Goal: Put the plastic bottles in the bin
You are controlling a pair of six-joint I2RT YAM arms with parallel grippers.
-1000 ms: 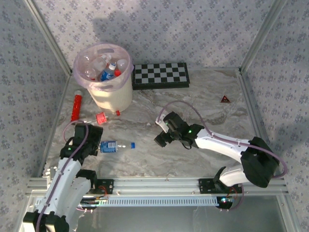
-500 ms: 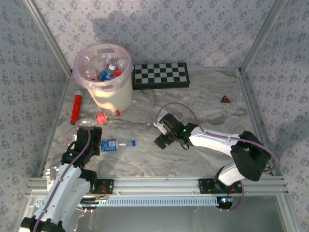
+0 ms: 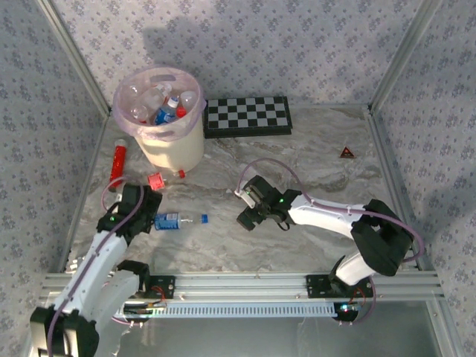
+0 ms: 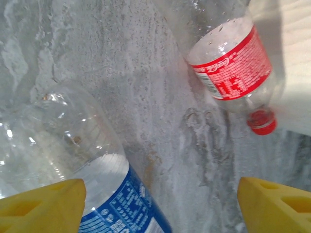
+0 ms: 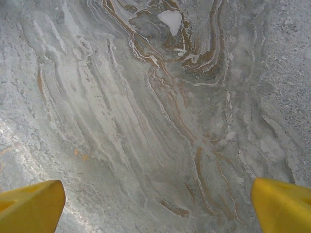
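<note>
Two bottles lie loose on the table (image 3: 312, 186), and both grippers stand open and empty.

The bin (image 3: 172, 149) stands at the far left of the table with several bottles (image 3: 165, 104) already inside its pink liner. A red-labelled bottle (image 3: 155, 181) lies just beside the bin's base, and a blue-labelled bottle (image 3: 177, 221) lies on its side a little nearer the arms. The left gripper (image 4: 160, 206) hangs over these two with its yellow fingers (image 4: 43, 206) spread wide. One finger is next to the blue-labelled bottle, the gap between them is partly over that bottle, and it grips nothing. The right gripper (image 5: 155, 208) sits mid-table, its fingers fully apart over bare marble. A red cylinder (image 3: 117, 162) lies to the left of the bin, and a chequered board (image 3: 248, 116) to its right.
</note>
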